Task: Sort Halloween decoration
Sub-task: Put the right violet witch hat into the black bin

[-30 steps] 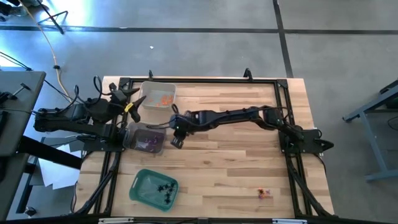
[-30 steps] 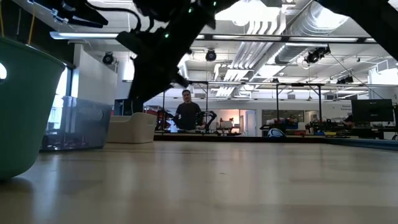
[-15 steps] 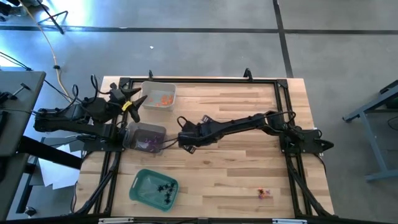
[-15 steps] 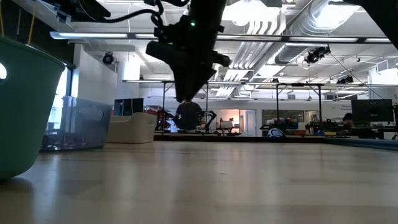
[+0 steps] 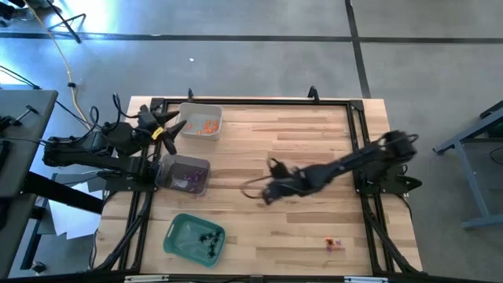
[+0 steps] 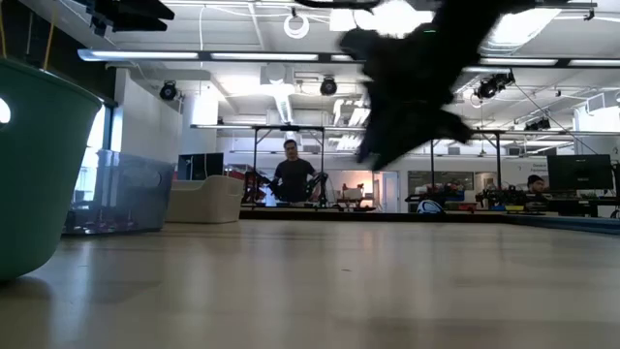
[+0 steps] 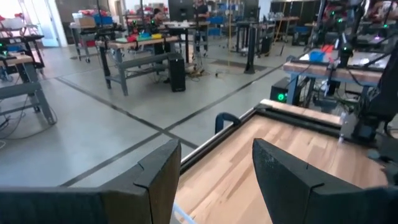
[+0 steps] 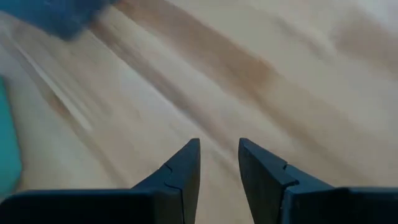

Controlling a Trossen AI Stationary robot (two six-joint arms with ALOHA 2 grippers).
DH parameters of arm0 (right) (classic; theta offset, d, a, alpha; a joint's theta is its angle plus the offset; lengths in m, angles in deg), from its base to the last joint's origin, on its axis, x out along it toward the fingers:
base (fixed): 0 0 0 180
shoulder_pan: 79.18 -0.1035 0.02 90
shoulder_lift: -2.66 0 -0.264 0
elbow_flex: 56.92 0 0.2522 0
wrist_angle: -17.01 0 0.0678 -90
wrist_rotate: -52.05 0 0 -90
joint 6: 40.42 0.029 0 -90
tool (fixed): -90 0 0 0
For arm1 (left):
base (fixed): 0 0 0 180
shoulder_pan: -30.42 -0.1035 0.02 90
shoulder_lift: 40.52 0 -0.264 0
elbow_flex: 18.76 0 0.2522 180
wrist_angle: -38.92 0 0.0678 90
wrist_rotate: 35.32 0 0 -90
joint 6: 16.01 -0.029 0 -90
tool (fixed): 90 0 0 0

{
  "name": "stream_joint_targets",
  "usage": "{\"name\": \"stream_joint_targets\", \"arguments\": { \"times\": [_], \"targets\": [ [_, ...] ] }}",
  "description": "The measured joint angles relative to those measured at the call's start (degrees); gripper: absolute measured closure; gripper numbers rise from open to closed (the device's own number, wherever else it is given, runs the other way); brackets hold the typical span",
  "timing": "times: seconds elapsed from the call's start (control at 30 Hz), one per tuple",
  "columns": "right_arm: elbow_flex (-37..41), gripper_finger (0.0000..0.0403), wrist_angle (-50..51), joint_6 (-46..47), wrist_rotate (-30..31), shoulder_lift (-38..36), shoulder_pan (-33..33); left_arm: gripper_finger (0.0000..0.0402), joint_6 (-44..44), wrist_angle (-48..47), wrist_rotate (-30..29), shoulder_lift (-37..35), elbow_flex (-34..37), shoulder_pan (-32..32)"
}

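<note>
Right gripper [image 5: 267, 194] has swung from the purple tray [image 5: 182, 174] to mid-table, parted, empty; left gripper [image 5: 174, 130] released.

The wooden table [image 5: 299, 134] carries two clear trays [image 5: 200, 122] [image 5: 186, 174] and a green tray [image 5: 192, 237] on its left side, plus small orange trinkets [image 5: 335, 244] near its front right corner.

place: robotics lab | signs — workbenches [image 7: 134, 46], exposed ceiling ducts [image 6: 426, 44], concrete floor [image 5: 259, 71]

Bare table [image 5: 314, 134] mid, trays [image 5: 182, 174] crowd left edge, right arm [image 5: 338, 167] across centre
</note>
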Motion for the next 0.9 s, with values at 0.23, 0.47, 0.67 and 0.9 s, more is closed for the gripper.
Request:
{"name": "stream_joint_targets", "arguments": {
  "times": [0.23, 0.47, 0.67, 0.9],
  "targets": [
    [11.4, 0.0298, 3.8, 30.9, -7.4, -11.9, -14.7, 0.0216, -2.6, 3.7, 0.0, 0.0, 0.0, 0.0],
    [11.9, 0.0298, 6.1, 60.8, -11.1, -12.4, -29.0, 0.0216, -4.2, 3.6, 0.0, 0.0, 0.0, 0.0],
    [11.8, 0.0298, 11.3, 71.7, -19.9, -11.2, -36.4, 0.0216, -5.2, 3.6, 0.0, 0.0, 0.0, 0.0],
    [11.8, 0.0298, 12.8, 71.0, -34.4, -6.4, -37.4, 0.0216, -5.2, 3.5, 0.4, 0.2, 0.0, 0.0]
  ]
}}
